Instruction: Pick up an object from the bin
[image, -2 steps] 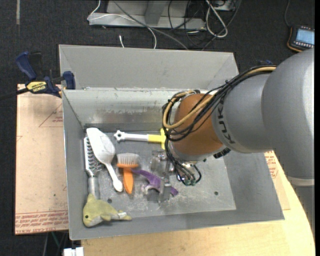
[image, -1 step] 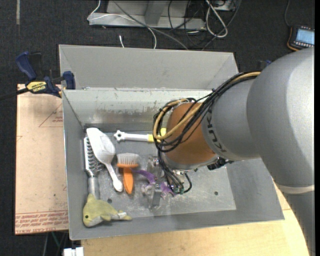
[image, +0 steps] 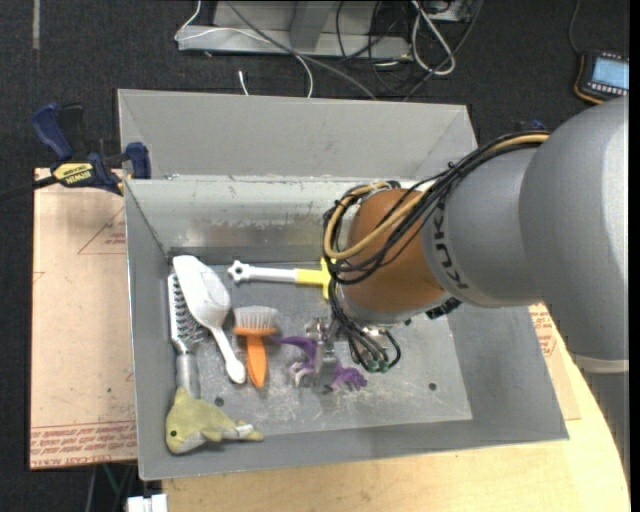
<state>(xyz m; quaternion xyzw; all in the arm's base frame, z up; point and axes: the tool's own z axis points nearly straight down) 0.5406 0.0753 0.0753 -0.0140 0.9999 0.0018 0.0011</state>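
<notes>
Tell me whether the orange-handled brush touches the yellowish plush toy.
Apart: the camera view shows bare bin floor between orange-handled brush and plush toy.

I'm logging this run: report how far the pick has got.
Done: the gripper is low in the grey metal bin, right at the small purple plastic toy near the floor's middle. In hand: the grasp itself; I cannot tell whether it has the toy. Left: the lift, as the toy lies on the floor.

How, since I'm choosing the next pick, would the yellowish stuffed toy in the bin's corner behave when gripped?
The stuffed toy looks soft and slumped, so it would probably squash and sag, not stay stiff. Lying flat, it seems unlikely to roll.
</notes>
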